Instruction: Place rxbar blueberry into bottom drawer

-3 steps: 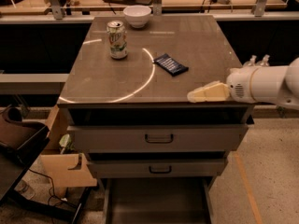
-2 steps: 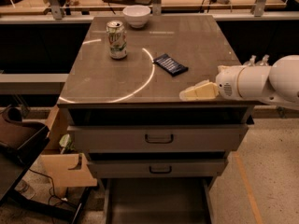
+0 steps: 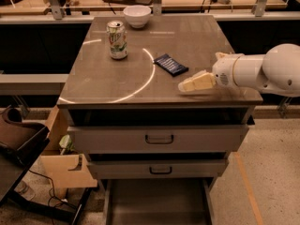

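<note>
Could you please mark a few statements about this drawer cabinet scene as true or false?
1. The rxbar blueberry lies on the cabinet top. True.
2. The gripper holds the bar. False: it is over the top's front right, near the bar but not gripping it.
3. The bottom drawer is pulled open. True.
4. The soda can lies on its side. False: it stands upright.
5. The white bowl sits in the drawer. False: it is at the top's back edge.
</note>
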You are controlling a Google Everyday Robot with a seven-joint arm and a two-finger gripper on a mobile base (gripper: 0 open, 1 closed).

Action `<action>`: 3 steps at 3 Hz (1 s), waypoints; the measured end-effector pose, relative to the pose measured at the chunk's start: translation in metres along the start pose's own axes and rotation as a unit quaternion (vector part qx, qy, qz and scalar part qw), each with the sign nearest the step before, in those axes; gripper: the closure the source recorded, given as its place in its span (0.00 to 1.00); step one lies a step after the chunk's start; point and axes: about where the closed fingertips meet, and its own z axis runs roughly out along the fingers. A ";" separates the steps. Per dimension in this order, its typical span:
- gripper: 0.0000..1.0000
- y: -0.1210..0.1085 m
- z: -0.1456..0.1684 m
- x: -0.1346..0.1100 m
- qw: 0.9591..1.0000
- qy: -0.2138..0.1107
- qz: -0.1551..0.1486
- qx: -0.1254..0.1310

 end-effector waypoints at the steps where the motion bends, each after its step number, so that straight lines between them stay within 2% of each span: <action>1: 0.00 0.000 0.000 0.000 1.000 0.000 0.000 0.000; 3: 0.00 -0.001 0.044 -0.010 0.999 -0.039 -0.002 -0.020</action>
